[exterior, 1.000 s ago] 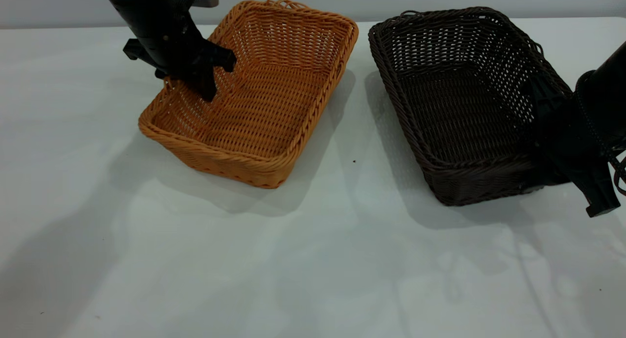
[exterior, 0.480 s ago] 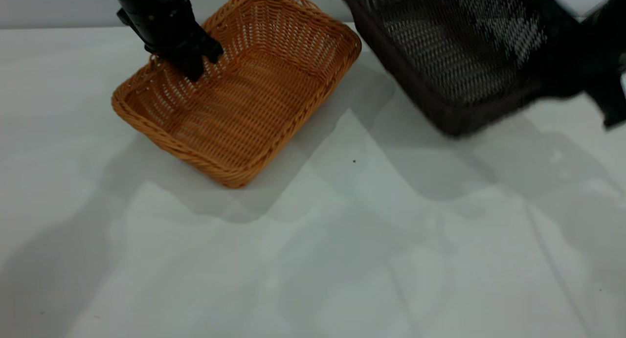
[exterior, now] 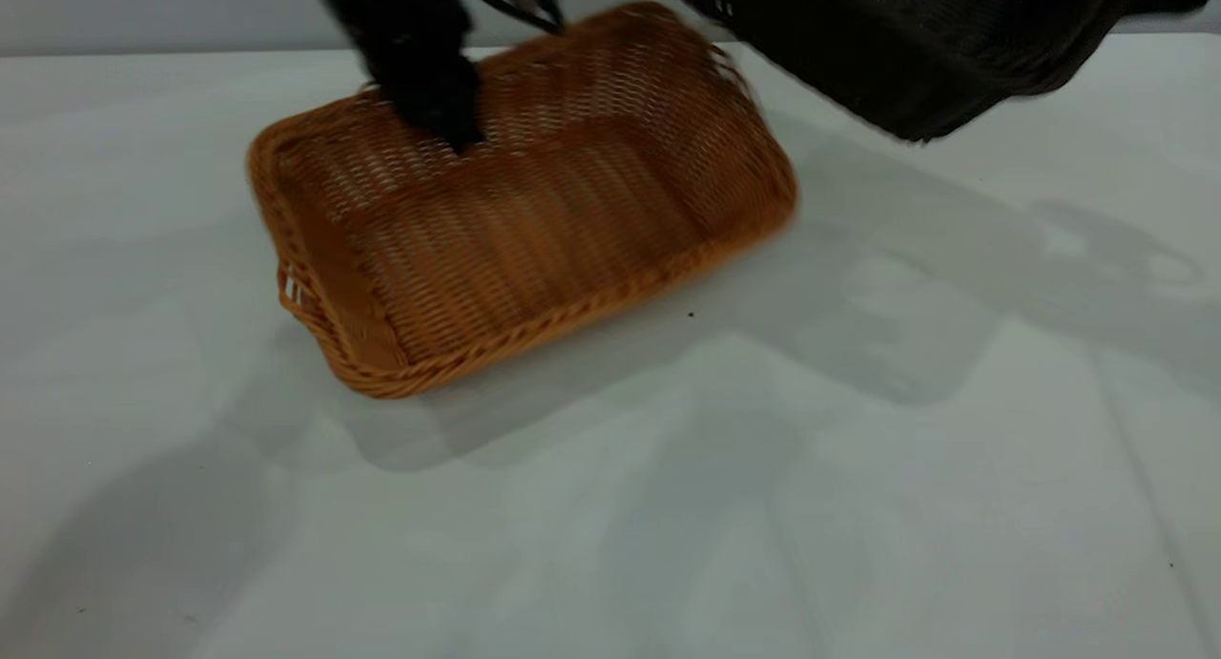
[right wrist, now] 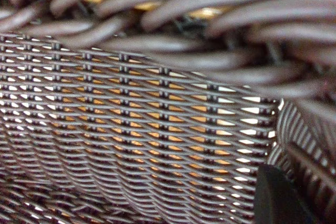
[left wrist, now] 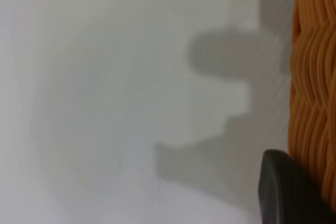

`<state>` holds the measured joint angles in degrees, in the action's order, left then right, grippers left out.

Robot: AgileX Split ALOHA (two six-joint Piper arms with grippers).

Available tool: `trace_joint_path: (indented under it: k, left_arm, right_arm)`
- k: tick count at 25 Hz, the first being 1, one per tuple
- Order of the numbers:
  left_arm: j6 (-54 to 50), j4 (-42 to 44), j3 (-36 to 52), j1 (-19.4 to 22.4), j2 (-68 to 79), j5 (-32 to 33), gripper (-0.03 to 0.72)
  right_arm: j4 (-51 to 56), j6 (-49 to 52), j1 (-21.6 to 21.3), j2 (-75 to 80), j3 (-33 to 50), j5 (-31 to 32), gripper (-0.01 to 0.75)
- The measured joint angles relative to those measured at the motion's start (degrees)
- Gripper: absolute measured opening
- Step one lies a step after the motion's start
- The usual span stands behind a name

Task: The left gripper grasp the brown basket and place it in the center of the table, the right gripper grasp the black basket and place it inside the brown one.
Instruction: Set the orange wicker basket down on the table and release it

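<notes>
**Two baskets tilted over the counter at once**

Two wicker baskets are in play, one per arm. The brown basket [exterior: 515,201] is held tilted, its far side off the counter [exterior: 610,506], a little left of the middle, turned so its long sides run slantwise across the exterior view, a small loop handle showing at its near-left end. The left gripper [exterior: 434,106] is at the far long rim, one finger reaching down inside the wall; the left wrist view shows a dark fingertip [left wrist: 289,192] pressed against the outside of the braided rim, so the gripper reads as clamped on that rim. The black basket [exterior: 916,49] hangs clear of the counter at the upper right, tilted, its near corner to the right of the brown basket's far right corner but not touching it. The right gripper itself is only partly in the exterior view, at the top right edge; in the right wrist view a dark fingertip [right wrist: 278,198] lies against the inner weave just under the braided rim, which suggests it is closed on the wall of the black basket.

Judging by the open weave and how one rim pinch carries each, both baskets look light and fairly stiff, though the wall may flex and the basket will swing from a single-point hold. The braided rim is the sensible place to grip: thick, ridged, unlikely to slip. The brown basket likely needs a bit more travel toward the middle before the black one is lowered squarely into it.
</notes>
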<state>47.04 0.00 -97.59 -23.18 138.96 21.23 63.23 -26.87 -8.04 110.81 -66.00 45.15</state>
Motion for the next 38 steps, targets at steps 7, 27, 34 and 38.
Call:
trace_joint_path:
  k: [7,27,34,38]
  left_arm:
    - [16.44,0.0,-0.15,-6.3,0.98,-2.81,0.078]
    - [18.73,-3.69,0.16,-8.43,2.61,-1.71,0.409]
    - [18.37,-3.69,0.4,-8.43,-4.3,2.99,0.486]
    - [14.87,-3.69,0.4,-8.29,-12.77,12.74,0.486]
  right_arm:
    - [-6.32,0.01,-2.49,-0.11,-9.73,10.0,0.083]
    - [-8.77,0.01,-3.4,-0.11,-15.29,12.13,0.085]
    - [-9.05,2.54,-9.44,-0.11,-18.05,12.2,0.085]
    - [-10.2,2.84,-11.19,0.05,-18.12,12.15,0.085]
